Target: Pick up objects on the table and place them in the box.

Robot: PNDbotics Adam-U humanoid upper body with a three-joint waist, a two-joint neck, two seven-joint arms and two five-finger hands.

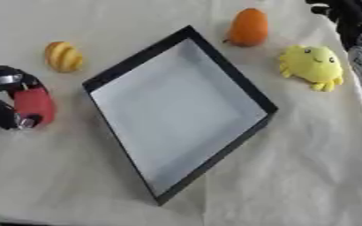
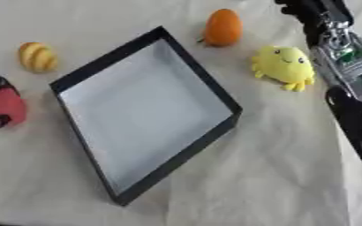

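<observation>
3 things still sit on the counter (image 1: 307, 176) around the empty box (image 1: 176, 106), my left robot hand (image 1: 10, 103) wraps a red object (image 1: 34, 105) beside it, and clipping the rim could shove it.

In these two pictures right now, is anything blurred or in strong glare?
Left eye view: everything is soft, the red object at the left hand most. Right eye view: the right arm is only slightly soft; the box floor shows pale sheen, no hard glare.
</observation>
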